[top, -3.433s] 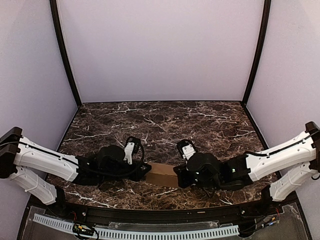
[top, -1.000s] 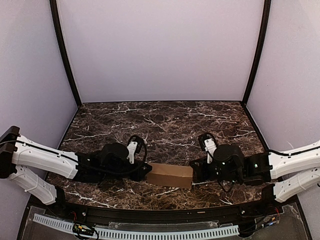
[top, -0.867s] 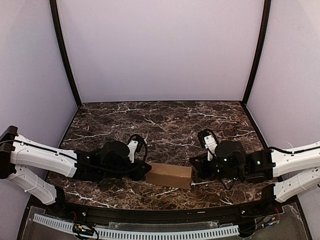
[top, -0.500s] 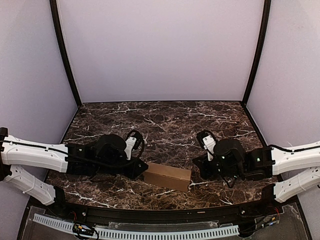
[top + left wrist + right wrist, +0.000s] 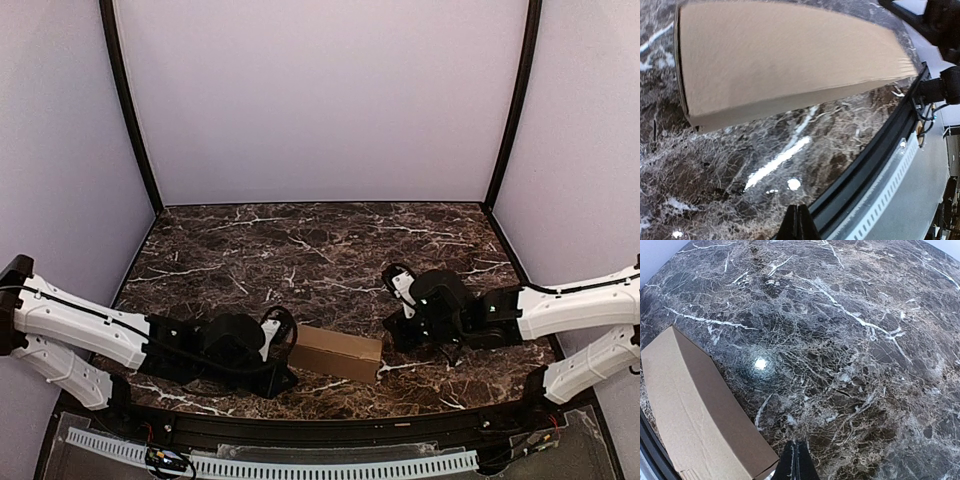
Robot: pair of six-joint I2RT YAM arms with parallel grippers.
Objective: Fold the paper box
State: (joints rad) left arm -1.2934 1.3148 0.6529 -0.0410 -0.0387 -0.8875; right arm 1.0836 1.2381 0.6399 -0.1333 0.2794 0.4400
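Left tool [image 5: 286, 379] is pinched fully together with nothing in it, sitting low over the surface [image 5: 330, 250] right by the near-left corner of the paper box [image 5: 335, 353]. On its wrist cam the fingers [image 5: 794, 231] show up as one thin dark wedge at the bottom, and there's a stretch of bare marble between them and the box, so no contact. Right tool [image 5: 391, 330] is the same deal: jaws together, empty, sitting off the box's right end with a gap of marble in between. The box itself looks closed up, a plain brown rectangular block lying flat on the dark, white-veined marble. It's close to the front edge and roughly between the two arms, turned a bit so its right end sits nearer the front. Its top face is smooth, and the left wrist view shows a seam line along the left end. A black rail [image 5: 330, 425] and a perforated metal strip [image 5: 300, 467] run along the front just past it.
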